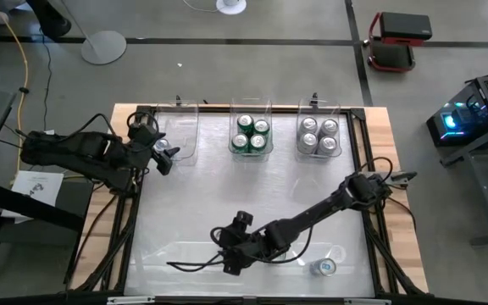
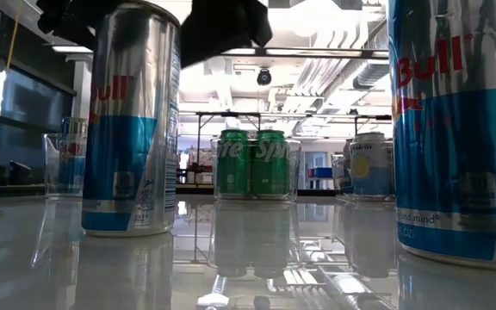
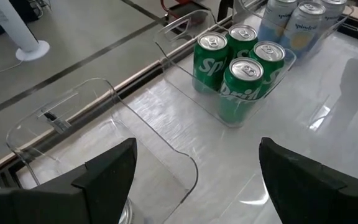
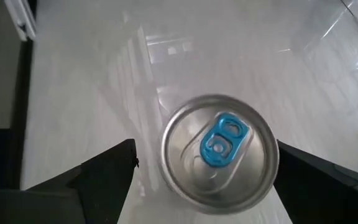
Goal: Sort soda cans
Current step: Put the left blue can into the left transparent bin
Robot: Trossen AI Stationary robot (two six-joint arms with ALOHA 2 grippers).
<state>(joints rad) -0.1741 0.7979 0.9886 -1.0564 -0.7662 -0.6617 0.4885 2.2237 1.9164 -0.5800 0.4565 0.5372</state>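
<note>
My right gripper [image 1: 230, 258] is open near the table's front edge, over an upright silver-and-blue soda can [image 4: 216, 152] with a blue tab. Its fingers [image 2: 226, 34] stand on either side of the can's top [image 2: 136, 13] without touching it. A second silver-and-blue can [image 1: 323, 267] stands on its base at the front right. My left gripper [image 3: 197, 180] is open at the far left, above the clear bin [image 3: 104, 137] with a silver-and-blue can in it. Several green cans [image 1: 251, 135] fill the middle bin. Several silver cans [image 1: 318, 135] fill the right bin.
The three clear bins stand in a row along the table's far edge [image 1: 244, 106]. Black frame rails [image 1: 367, 169] run along the table's sides. Cables [image 1: 193, 264] trail below the right arm. The white tabletop [image 1: 193, 195] between the bins and the front cans is bare.
</note>
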